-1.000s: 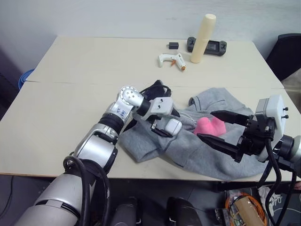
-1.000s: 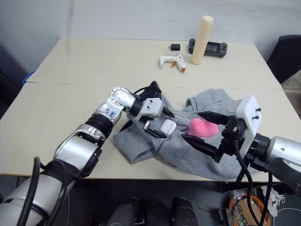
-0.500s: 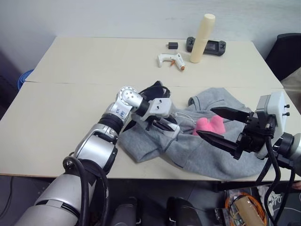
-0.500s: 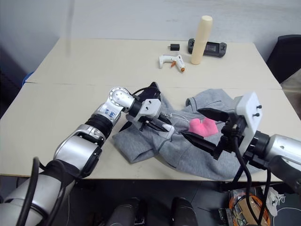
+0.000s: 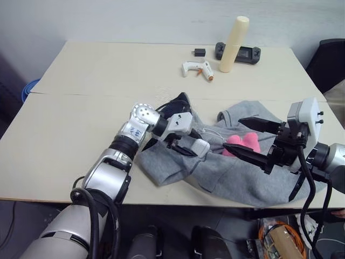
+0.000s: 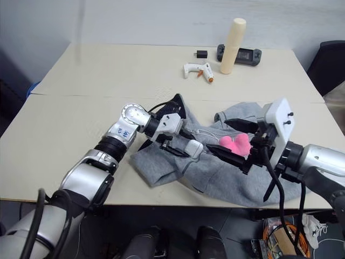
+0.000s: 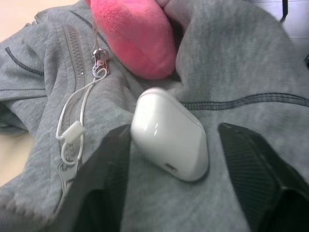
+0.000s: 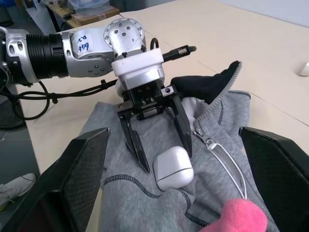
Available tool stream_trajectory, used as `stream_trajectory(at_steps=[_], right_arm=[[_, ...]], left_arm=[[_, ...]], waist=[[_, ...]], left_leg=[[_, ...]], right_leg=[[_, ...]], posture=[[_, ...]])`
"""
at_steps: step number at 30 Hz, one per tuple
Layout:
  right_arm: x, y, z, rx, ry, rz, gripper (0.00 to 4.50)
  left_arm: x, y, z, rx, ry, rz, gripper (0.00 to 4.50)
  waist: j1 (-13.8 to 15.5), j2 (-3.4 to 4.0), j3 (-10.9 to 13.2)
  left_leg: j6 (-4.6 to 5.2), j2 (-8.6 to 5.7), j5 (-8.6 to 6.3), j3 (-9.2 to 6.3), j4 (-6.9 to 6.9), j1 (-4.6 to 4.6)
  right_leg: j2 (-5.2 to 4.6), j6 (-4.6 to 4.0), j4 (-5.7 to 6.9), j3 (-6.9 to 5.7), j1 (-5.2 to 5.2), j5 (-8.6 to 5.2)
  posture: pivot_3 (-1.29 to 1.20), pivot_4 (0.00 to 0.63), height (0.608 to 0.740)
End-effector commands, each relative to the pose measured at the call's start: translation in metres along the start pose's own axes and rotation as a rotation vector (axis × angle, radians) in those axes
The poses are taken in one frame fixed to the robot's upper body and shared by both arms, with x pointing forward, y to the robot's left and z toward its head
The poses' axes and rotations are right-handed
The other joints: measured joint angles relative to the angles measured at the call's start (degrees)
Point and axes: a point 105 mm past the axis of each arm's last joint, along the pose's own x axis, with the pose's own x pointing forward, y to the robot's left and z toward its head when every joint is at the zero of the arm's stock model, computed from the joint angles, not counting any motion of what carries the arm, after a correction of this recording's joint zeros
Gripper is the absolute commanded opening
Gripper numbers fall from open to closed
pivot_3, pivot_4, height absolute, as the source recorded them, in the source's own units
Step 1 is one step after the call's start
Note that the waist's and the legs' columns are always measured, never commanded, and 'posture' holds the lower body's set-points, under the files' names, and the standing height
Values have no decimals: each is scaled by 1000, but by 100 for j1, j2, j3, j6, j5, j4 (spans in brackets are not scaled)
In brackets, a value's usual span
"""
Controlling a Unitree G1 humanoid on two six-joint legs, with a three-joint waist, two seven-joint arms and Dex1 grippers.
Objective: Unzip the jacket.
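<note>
- left tool [image 8: 157, 140] spread wide, straddling a white case [image 7: 169, 133] on the jacket [image 5: 226, 172].
- zipper pull [image 7: 99, 65] just beside it, ungripped; unzipping looks unstarted.
- right tool [image 5: 250, 141] released, facing it across the jacket.

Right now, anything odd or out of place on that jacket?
Yes. A small white glossy rounded case lies loose on the crumpled light-grey zip jacket, between the open fingers of the left tool, which is not gripping it. A pink plush toy also sits on the jacket beside the zip pull, cluttering the zipper area.
</note>
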Motion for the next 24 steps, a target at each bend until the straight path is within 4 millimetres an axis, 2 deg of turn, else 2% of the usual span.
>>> stream_trajectory(at_steps=[1, 2, 9, 13, 17, 18, 20, 23, 24], right_arm=[[-3, 4, 7, -41, -22, -10, 4500], [-4, 4, 6, -41, -21, -15, 4500], [-6, 3, 6, -42, -27, -39, 4500], [-6, 1, 5, -48, -24, -51, 4500], [-5, 0, 4, -47, -27, -49, 4500], [-5, 0, 4, -46, -28, -48, 4500], [-4, 0, 4, -47, -27, -48, 4500], [-3, -1, 4, -48, -26, -44, 4500], [-3, -1, 3, -50, -25, -38, 4500]], left_arm=[[5, 5, 1, 28, 29, 28, 4270], [7, 5, 0, 18, 36, 30, 4472], [13, 0, -3, -35, 23, -10, 4472], [14, -4, 1, -43, -8, -41, 3584], [11, -4, 1, -39, -12, -42, 2242], [10, -4, 1, -38, -13, -43, 2086], [9, -4, 1, -39, -14, -43, 1451], [5, -4, 2, -45, -33, -35, 874], [3, -4, 3, -53, -42, -31, 863]], waist=[[-1, 0, 0], [1, 0, 0], [8, 0, 0], [8, 0, 0], [7, 0, 0], [7, -1, 0], [6, 0, 0], [2, 0, 0], [0, 0, 0]], left_leg=[[0, 1, 0, 0, 0, 0], [0, 1, 0, 0, 0, 1], [4, -6, 1, -1, 0, 3], [4, -7, 1, -1, 0, 3], [5, -8, 2, -2, 0, 3], [5, -8, 2, -2, 0, 3], [5, -8, 2, -2, 0, 3], [6, -9, 2, -3, 0, 3], [6, -8, 2, -3, 0, 3]], right_leg=[[0, 0, 0, -1, 0, 0], [0, 0, 1, -1, 0, 0], [-16, 5, -1, -4, 6, 2], [-37, 5, -1, -8, 7, 2], [-39, 5, -1, -10, 7, 3], [-39, 5, -1, -10, 7, 3], [-40, 5, -1, -10, 7, 3], [-40, 5, -2, -11, 10, 3], [-41, 5, -2, -11, 10, 3]], posture=[[0, 150, 740], [0, 150, 740], [0, 150, 740], [0, 150, 740], [0, 150, 740], [0, 150, 740], [0, 150, 740], [0, 150, 740], [0, 150, 740]])
